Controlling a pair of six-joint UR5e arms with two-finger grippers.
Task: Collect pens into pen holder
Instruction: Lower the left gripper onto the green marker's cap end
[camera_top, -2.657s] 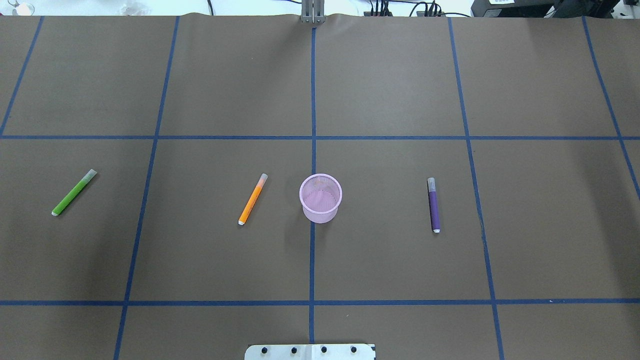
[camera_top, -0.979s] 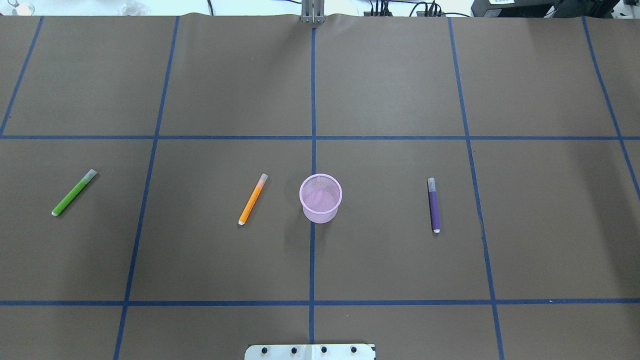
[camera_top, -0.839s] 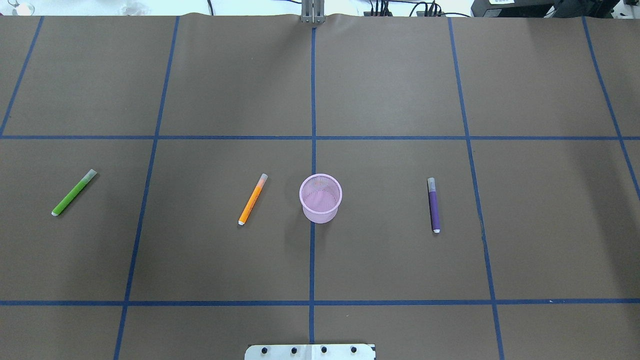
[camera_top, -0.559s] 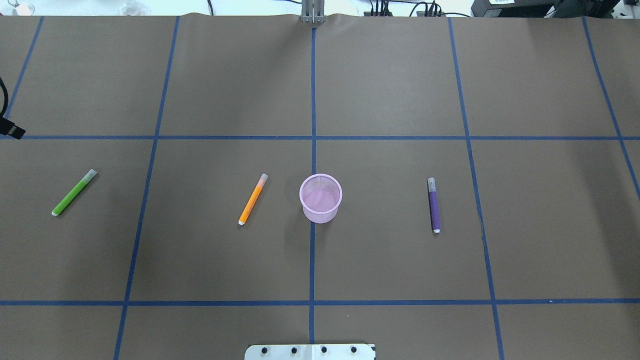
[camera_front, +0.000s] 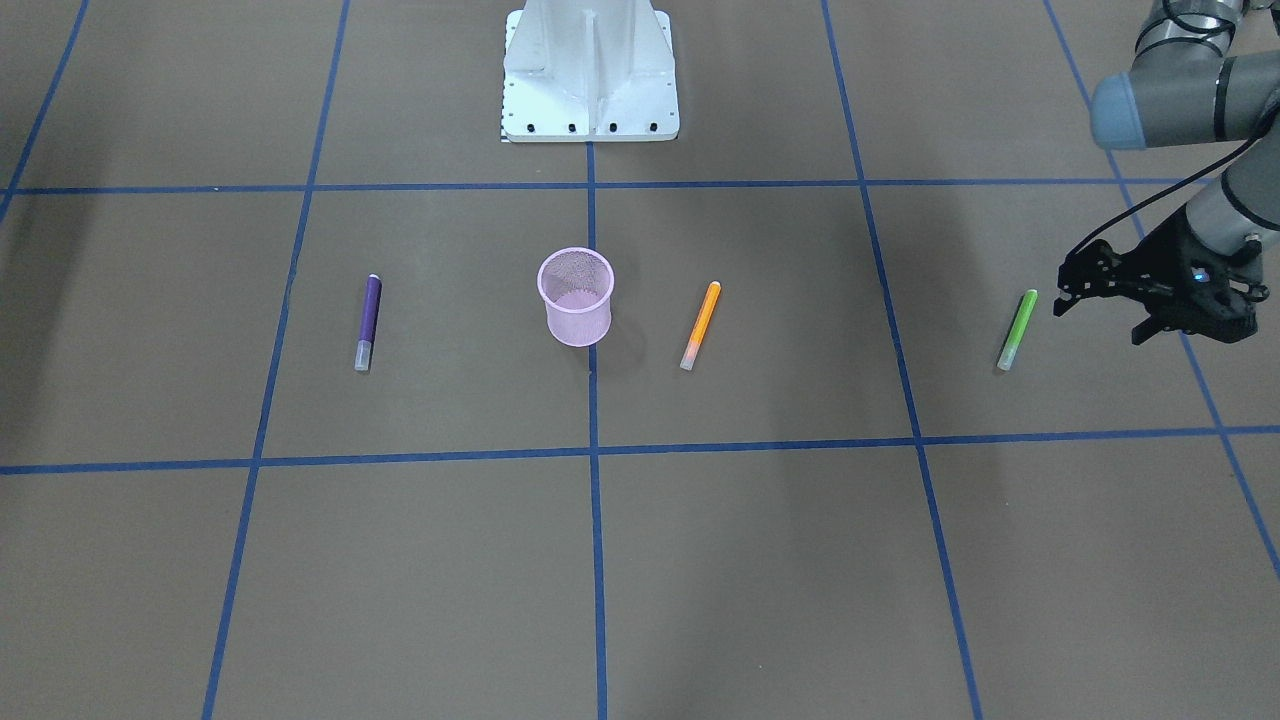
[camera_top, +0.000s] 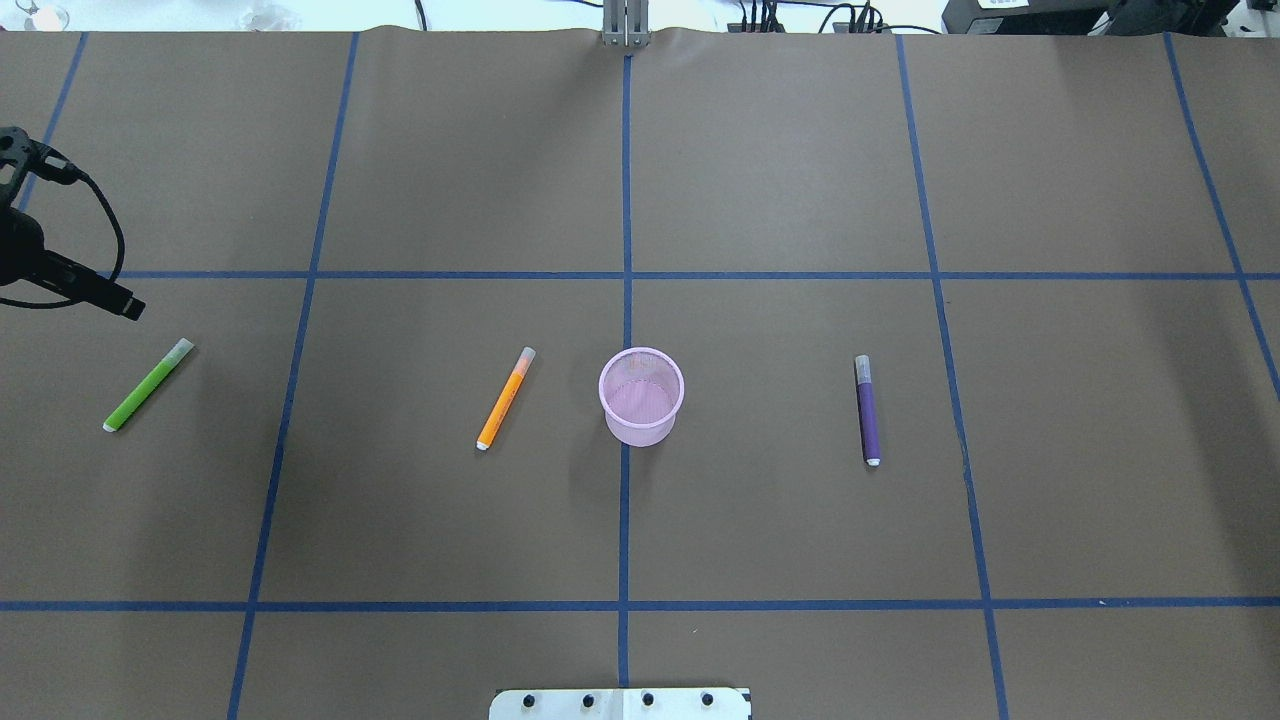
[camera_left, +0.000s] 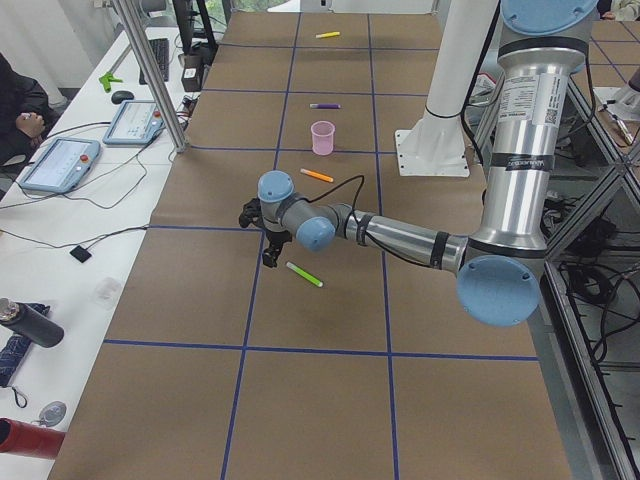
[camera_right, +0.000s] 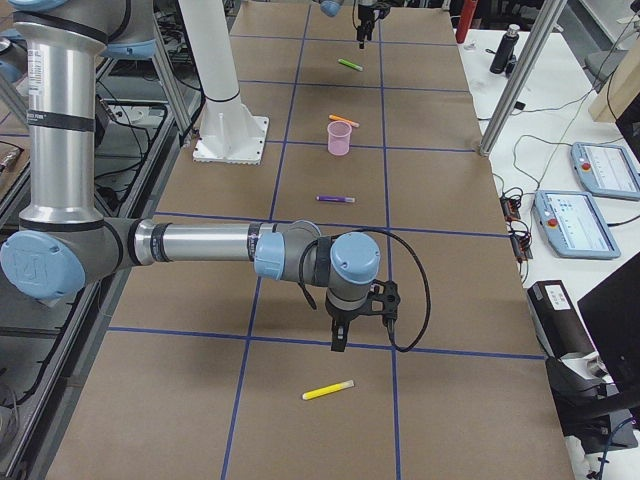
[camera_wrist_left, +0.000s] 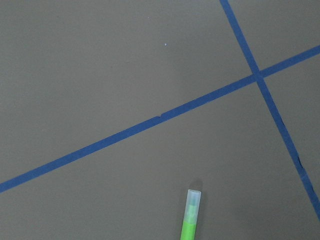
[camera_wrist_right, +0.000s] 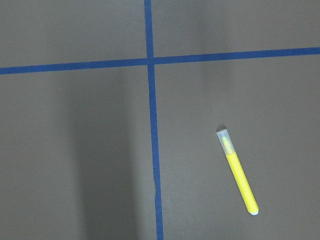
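Observation:
The pink mesh pen holder (camera_top: 641, 395) stands upright at the table's middle. The orange pen (camera_top: 505, 398) lies just left of it, the purple pen (camera_top: 867, 410) further right, and the green pen (camera_top: 148, 385) far left. All three lie flat on the brown paper. My left gripper (camera_front: 1100, 320) hovers beside the green pen (camera_front: 1017, 330), open and empty, and only one finger (camera_top: 125, 305) shows in the overhead view. The left wrist view shows the green pen's cap end (camera_wrist_left: 192, 200) at its bottom edge. My right gripper (camera_right: 340, 340) shows only in the right side view, open and empty.
A yellow pen (camera_wrist_right: 237, 172) lies on the paper below the right wrist, also seen in the right side view (camera_right: 328, 390), outside the overhead view. The robot's base plate (camera_top: 620, 703) sits at the near edge. Side tables hold tablets (camera_right: 580, 215).
My left gripper has come into the overhead view from the left edge and moved towards the green pen. The pens and the holder have not moved.

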